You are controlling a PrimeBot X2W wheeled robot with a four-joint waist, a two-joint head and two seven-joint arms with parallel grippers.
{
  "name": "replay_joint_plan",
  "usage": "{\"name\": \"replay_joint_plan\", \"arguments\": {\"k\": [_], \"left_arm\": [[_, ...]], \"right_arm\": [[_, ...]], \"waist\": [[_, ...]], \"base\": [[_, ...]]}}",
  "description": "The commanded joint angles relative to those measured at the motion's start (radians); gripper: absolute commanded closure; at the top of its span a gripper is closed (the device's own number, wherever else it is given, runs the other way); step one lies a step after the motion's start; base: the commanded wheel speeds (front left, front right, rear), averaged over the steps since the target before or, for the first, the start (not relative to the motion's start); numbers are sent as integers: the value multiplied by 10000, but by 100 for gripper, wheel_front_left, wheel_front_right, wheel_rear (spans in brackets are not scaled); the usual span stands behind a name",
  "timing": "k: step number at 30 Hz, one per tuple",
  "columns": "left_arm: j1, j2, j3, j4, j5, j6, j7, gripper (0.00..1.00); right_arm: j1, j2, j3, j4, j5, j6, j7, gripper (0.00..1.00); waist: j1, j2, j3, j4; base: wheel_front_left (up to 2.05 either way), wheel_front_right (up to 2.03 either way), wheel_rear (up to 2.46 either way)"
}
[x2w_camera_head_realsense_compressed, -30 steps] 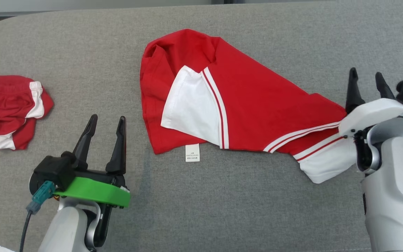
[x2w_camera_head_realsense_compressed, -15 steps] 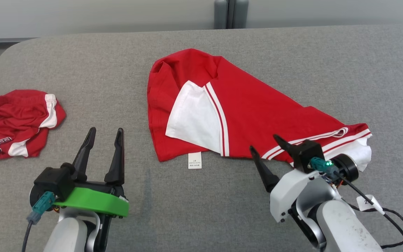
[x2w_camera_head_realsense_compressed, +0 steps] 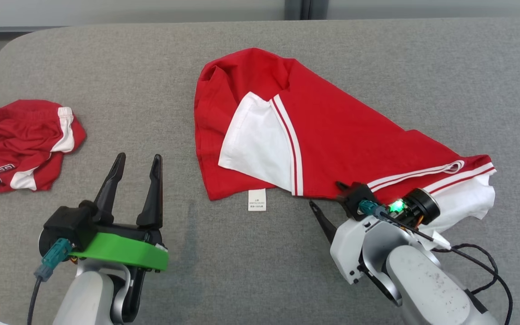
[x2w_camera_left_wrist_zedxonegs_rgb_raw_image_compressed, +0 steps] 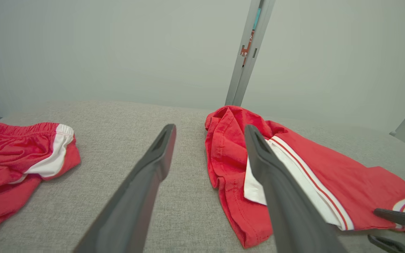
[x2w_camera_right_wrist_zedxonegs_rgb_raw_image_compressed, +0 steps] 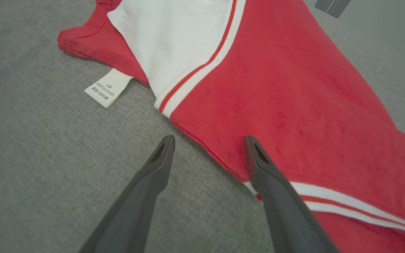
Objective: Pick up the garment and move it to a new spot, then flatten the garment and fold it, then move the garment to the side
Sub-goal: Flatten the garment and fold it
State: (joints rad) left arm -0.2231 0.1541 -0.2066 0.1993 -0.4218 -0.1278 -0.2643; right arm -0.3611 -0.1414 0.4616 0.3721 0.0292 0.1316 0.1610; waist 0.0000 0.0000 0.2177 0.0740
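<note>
Red T-shirt with white sleeves and white-striped trim, lying loosely spread and creased near the middle of the grey fabric-covered desk. One white sleeve folded over the red body, the other trailing out to the right. White care label poking out from the near hem onto bare desk.

Right end effector at the shirt's near edge, just right of the label. Fingers fully parted and straddling the hem, one over red cloth, the other over bare desk, nothing gripped. Cannot tell whether the fingertips touch the fabric.

Left end effector well left of the shirt, above bare desk, fingers apart, holding nothing.

Second red-and-white garment, crumpled, at the desk's left edge, well apart from the shirt.
</note>
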Motion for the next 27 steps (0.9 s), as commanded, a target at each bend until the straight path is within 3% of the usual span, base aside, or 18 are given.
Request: {"name": "replay_joint_plan", "arguments": {"k": [1, 7, 8, 9, 10, 11, 19, 27], "left_arm": [[-161, 68, 27, 0, -26, -36, -1, 0], [-180, 18, 56, 25, -32, -36, -1, 0], [-175, 13, 66, 29, -30, -36, -1, 0], [-167, 11, 82, 37, -25, -36, -1, 0], [-158, 12, 95, 47, -19, -36, -1, 0], [-149, 13, 103, 53, -14, -36, -1, 0], [-118, 73, 140, -4, 2, -37, -1, 0], [-295, 121, 145, -169, 37, -37, -1, 0]], "right_arm": [[-209, -27, 40, 189, -133, -17, -127, 0], [-690, 94, 2, 856, -290, -17, -446, 0], [-726, 121, -26, 923, -319, -17, -512, 11], [-775, 150, -64, 983, -362, -17, -598, 56], [-795, 179, -97, 1014, -362, -17, -684, 73], [-816, 210, -136, 1061, -362, -17, -775, 100], [-1039, 449, -551, 860, -16, -17, -1275, 100], [-2678, 310, -1874, 481, 1203, -17, -893, 100]], "waist": [[0, 0, 111, 120], [0, 0, 173, 222], [0, 0, 173, 221], [0, 0, 171, 216], [0, 0, 169, 211], [0, 0, 164, 202], [0, 0, 189, 105], [0, 0, 567, 4]], "base": [[0, 0, 0], [0, 0, 0], [0, 0, 0], [0, 0, 0], [0, 0, 0], [0, 0, 0], [0, 0, 0], [0, 0, 0]]}}
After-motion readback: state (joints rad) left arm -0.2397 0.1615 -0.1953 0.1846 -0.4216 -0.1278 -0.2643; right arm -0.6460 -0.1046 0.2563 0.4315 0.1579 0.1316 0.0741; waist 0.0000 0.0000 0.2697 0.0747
